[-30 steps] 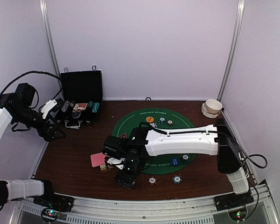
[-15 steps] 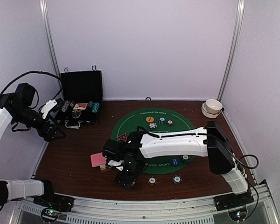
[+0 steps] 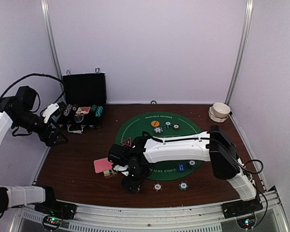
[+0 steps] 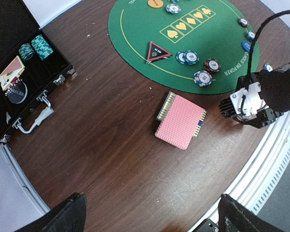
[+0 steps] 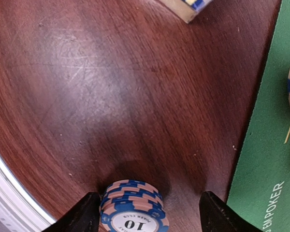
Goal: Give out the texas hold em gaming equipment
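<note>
My right gripper (image 3: 130, 184) (image 5: 152, 215) is open, low over the wood in front of the green mat (image 3: 135, 126). A blue-and-pink stack of "10" chips (image 5: 133, 208) stands between its fingers, against the left finger (image 5: 87, 215). The pink-backed deck (image 3: 102, 165) (image 4: 180, 121) lies just left of it. The red-black triangle marker (image 3: 126, 142) (image 4: 157, 50), the orange disc (image 3: 155, 123), the blue disc (image 3: 181, 167) and chips (image 4: 188, 58) lie on the mat. Two chips (image 3: 157, 186) (image 3: 183, 185) lie near the front edge. My left gripper (image 3: 55, 137) (image 4: 154, 222) is open and empty, high at the left.
The open black case (image 3: 82, 104) (image 4: 19, 87) stands at the back left with chips and cards inside. A white bowl (image 3: 220, 110) sits at the back right. The table's metal front rim (image 4: 275, 154) runs close to my right gripper.
My right arm's elbow has swung left and nearer, while its gripper stays low by the deck. The left arm has not moved.
</note>
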{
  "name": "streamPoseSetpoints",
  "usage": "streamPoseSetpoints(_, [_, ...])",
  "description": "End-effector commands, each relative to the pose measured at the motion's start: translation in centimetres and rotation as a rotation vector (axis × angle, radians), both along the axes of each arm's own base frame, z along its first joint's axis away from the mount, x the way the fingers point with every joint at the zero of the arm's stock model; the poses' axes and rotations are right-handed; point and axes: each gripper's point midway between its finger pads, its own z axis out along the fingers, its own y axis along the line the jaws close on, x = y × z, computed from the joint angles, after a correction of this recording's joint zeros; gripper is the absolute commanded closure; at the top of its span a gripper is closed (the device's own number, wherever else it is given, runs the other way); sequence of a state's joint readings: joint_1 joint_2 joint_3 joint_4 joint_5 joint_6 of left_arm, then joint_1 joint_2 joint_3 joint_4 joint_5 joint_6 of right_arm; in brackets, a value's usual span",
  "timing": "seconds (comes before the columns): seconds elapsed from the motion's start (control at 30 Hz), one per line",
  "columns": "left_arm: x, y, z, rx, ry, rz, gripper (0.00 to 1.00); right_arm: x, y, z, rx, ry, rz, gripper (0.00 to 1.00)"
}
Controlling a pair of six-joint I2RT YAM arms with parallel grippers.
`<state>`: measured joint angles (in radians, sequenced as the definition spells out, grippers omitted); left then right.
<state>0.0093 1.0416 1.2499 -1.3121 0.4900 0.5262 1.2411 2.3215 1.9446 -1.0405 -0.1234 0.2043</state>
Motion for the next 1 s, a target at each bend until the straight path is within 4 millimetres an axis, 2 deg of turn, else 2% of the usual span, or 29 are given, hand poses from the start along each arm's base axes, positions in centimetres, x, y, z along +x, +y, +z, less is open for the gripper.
streamPoseSetpoints(0.0, [-0.2, -0.2, 0.6, -0.001, -0.019, -0.021, 0.02, 0.2, 0.4, 0.1, 0.014, 0.005, 0.008, 0.3])
streamPoseSetpoints(0.43, [-0.3, -0.2, 0.7, 0.001, -0.023, -0.02, 0.02, 0.2, 0.6, 0.7, 0.027, 0.008, 0.008, 0.62])
streamPoseSetpoints(0.57, [-0.3, -0.2, 0.6, 0.0, -0.021, -0.021, 0.02, 0.2, 0.6, 1.2, 0.03, 0.007, 0.007, 0.78])
streamPoseSetpoints(0.77, [-0.2, -0.2, 0.7, 0.001, -0.024, -0.023, 0.03, 0.1, 0.7, 3.0, 0.056, 0.004, 0.009, 0.93])
streamPoseSetpoints(0.97, [-0.2, -0.2, 0.7, 0.0, -0.024, -0.024, 0.02, 0.3, 0.1, 5.3, 0.066, -0.018, 0.001, 0.99])
